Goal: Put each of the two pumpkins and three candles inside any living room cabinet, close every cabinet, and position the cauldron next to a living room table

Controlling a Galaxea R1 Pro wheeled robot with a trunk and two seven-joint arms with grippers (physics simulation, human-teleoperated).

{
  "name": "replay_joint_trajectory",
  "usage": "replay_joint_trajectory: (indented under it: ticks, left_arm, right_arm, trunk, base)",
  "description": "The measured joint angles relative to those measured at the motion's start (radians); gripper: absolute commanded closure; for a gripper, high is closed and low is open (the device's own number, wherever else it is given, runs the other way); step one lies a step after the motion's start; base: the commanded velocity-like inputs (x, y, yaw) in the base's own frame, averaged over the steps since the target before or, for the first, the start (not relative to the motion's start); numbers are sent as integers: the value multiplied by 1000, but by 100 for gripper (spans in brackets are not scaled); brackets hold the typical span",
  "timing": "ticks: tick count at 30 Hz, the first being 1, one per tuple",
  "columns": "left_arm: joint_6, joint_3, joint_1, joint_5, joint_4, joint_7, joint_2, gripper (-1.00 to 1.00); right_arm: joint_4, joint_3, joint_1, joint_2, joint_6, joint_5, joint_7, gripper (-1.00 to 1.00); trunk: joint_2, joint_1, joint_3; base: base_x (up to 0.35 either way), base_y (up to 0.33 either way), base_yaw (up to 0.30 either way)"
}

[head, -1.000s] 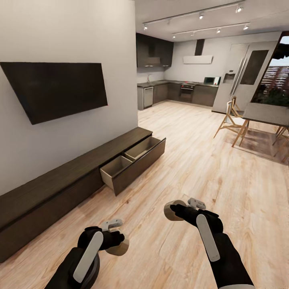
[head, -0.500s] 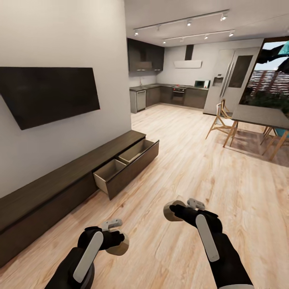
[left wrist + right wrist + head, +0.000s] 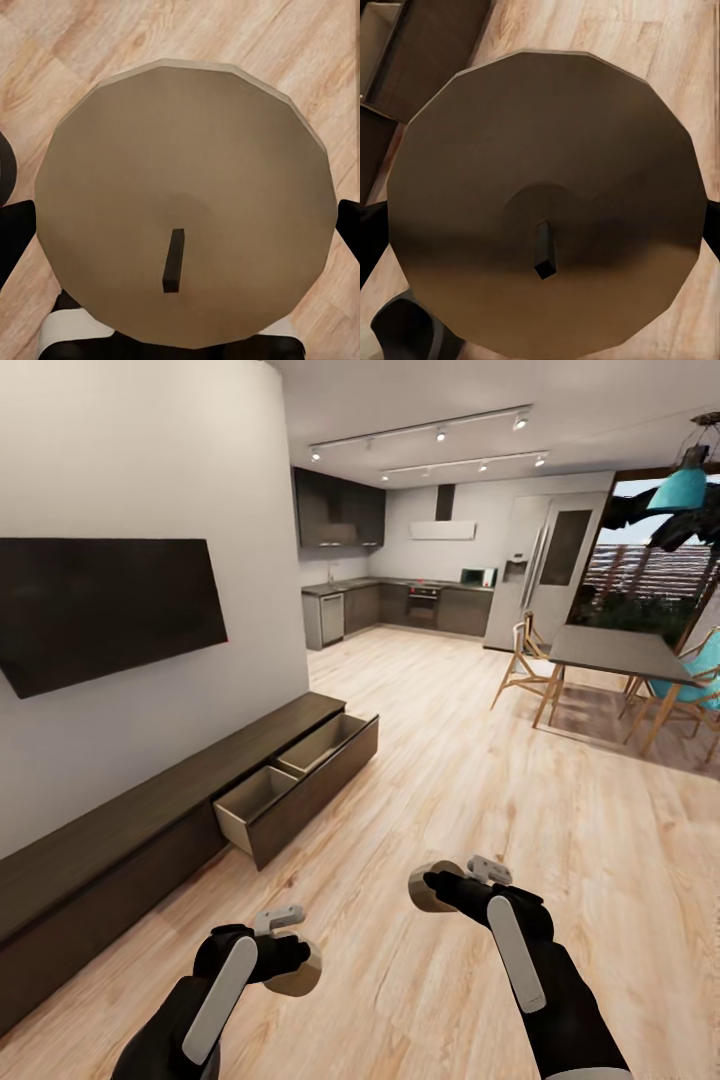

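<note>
Left tool (image 3: 288, 960) and right tool (image 3: 440, 882) each grip a candle — open cabinet drawer (image 3: 290, 785) lies ahead-left, nearer the left arm.

Open-plan living room and kitchen

Pale wood floor (image 3: 480, 780) ran to dark kitchen cupboards (image 3: 440, 608); a black television (image 3: 100, 605) hung on the white wall (image 3: 150, 450).

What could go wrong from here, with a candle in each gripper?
1. The open drawer juts into the floor path from the cabinet; the base may clip it on approach.
2. The left gripper and right gripper each hold a candle over bare floor; a slip of the jaws would likely drop one.
</note>
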Motion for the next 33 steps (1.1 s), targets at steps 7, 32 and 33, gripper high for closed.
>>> replay_joint_trajectory:
  ticks: [7, 32, 33]
  left_arm:
    - [0, 0, 0, 0, 0, 0, 0, 100]
    - [0, 0, 0, 1, 0, 0, -1, 100]
    - [0, 0, 0, 1, 0, 0, -1, 100]
  right_arm:
    - [0, 0, 0, 0, 0, 0, 0, 100]
    - [0, 0, 0, -1, -5, 0, 0, 100]
    - [0, 0, 0, 0, -5, 0, 0, 100]
  trunk:
    - [0, 0, 10]
    - [0, 0, 47]
    - [0, 0, 49]
  base:
    - [0, 0, -157]
    - [0, 0, -157]
    - [0, 0, -157]
